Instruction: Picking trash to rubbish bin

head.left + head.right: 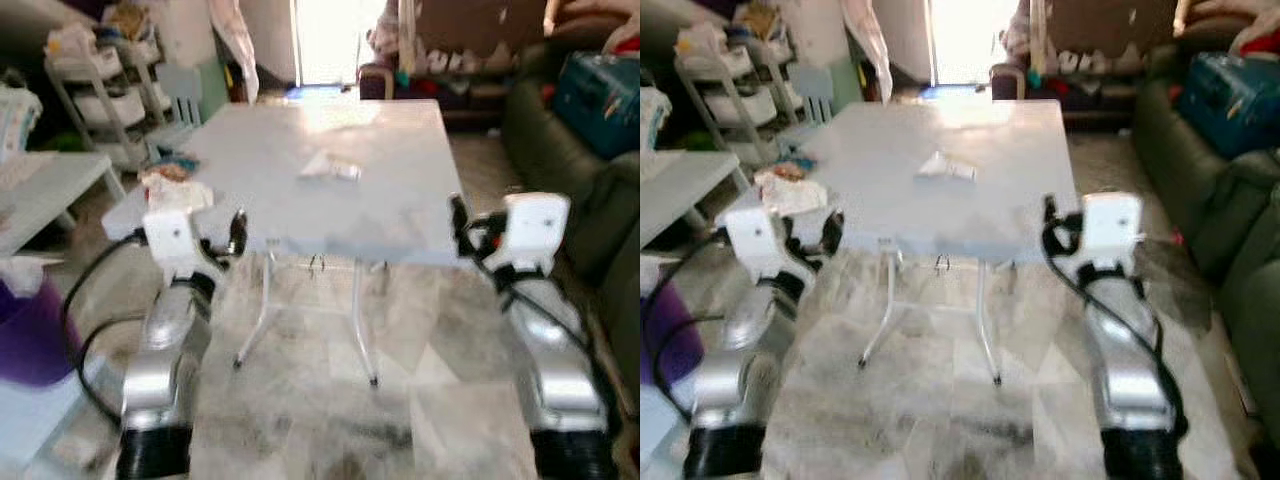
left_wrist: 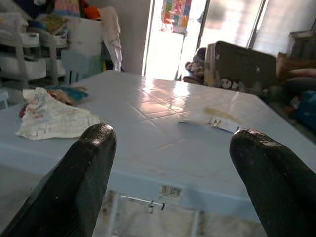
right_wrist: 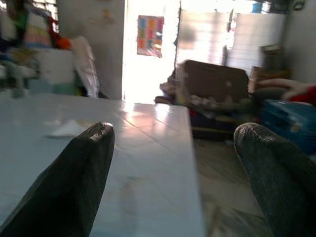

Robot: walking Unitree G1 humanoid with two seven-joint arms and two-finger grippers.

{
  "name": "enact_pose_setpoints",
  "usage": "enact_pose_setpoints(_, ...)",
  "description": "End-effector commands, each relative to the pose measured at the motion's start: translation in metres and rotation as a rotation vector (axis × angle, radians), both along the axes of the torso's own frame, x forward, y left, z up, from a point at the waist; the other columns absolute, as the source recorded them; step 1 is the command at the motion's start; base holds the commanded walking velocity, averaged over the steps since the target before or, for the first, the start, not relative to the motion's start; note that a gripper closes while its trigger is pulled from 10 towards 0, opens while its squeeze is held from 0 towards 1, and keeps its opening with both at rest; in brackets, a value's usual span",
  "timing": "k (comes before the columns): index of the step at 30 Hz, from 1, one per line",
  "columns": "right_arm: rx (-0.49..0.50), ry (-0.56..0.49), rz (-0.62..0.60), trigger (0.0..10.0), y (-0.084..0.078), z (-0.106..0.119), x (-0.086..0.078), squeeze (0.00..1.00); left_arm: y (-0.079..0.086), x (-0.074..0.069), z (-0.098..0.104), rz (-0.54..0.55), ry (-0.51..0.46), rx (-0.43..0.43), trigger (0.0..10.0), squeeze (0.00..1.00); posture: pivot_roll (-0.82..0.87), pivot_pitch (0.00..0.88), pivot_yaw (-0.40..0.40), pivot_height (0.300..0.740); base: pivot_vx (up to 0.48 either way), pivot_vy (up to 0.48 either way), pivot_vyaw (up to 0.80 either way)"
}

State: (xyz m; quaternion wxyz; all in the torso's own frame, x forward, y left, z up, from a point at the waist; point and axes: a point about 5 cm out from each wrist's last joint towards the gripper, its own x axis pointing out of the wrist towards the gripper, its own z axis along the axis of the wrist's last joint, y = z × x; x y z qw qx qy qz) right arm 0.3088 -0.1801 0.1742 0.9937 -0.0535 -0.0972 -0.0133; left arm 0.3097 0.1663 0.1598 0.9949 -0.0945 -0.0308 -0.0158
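Note:
A flat white wrapper (image 1: 330, 168) lies near the middle of the pale blue folding table (image 1: 300, 225). A crumpled white and red piece of trash (image 1: 172, 190) sits at the table's left edge, also seen as the crumpled trash (image 2: 52, 118) in the left wrist view. My left gripper (image 2: 174, 133) is held just short of the table's near edge at its left corner, open and empty. My right gripper (image 3: 175, 129) is held at the near right corner, also open and empty. A purple bin-like container (image 1: 30, 335) stands on a pale blue surface at the far left.
A dark green sofa (image 1: 560, 150) with a blue bag (image 1: 605, 90) runs along the right. A low white table (image 1: 40, 195) and shelving (image 1: 100, 95) stand on the left. Tiled floor (image 1: 330, 410) spreads under and before the table.

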Motion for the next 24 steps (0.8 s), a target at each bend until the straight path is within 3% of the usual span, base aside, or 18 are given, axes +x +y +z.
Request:
enact_pose_setpoints(1,-0.009,-0.005,0.014,10.0,0.004,0.002,0.002,0.0,0.006,0.003,0.0,0.011,0.006,0.004,10.0,0.0,-0.05,0.0,0.018,0.74,0.0,0.0,0.0)
enact_pose_setpoints(9,-0.018,-0.003,0.006,10.0,0.004,0.001,0.002,0.0,0.016,0.012,0.003,0.036,-0.001,0.024,10.0,0.0,-0.05,0.0,0.024,0.74,0.0,0.0,0.0)
enact_pose_setpoints(14,0.022,0.054,-0.018,10.0,-0.001,-0.013,0.003,0.0,0.019,0.017,-0.013,0.032,0.063,0.038,10.0,0.0,-0.05,0.0,0.022,0.74,0.0,0.0,0.0)
enact_pose_setpoints(16,0.035,0.117,-0.038,10.0,-0.009,-0.031,0.002,0.0,0.018,0.016,-0.041,-0.009,0.17,0.048,10.0,0.0,-0.05,0.0,0.022,0.74,0.0,0.0,0.0)
enact_pose_setpoints(20,0.023,0.193,-0.084,10.0,-0.023,-0.056,-0.004,0.0,0.02,0.006,-0.078,-0.041,0.281,0.108,10.0,0.0,-0.05,0.0,0.023,0.74,0.0,0.0,0.0)
enact_pose_setpoints(21,0.023,0.193,-0.084,10.0,-0.023,-0.056,-0.004,0.0,0.02,0.006,-0.078,-0.041,0.281,0.108,10.0,0.0,-0.05,0.0,0.023,0.74,0.0,0.0,0.0)
enact_pose_setpoints(24,0.029,0.258,-0.145,10.0,-0.038,-0.079,-0.016,0.0,0.025,-0.009,-0.104,-0.058,0.34,0.164,10.0,0.0,-0.05,0.0,0.025,0.74,0.0,0.0,0.0)
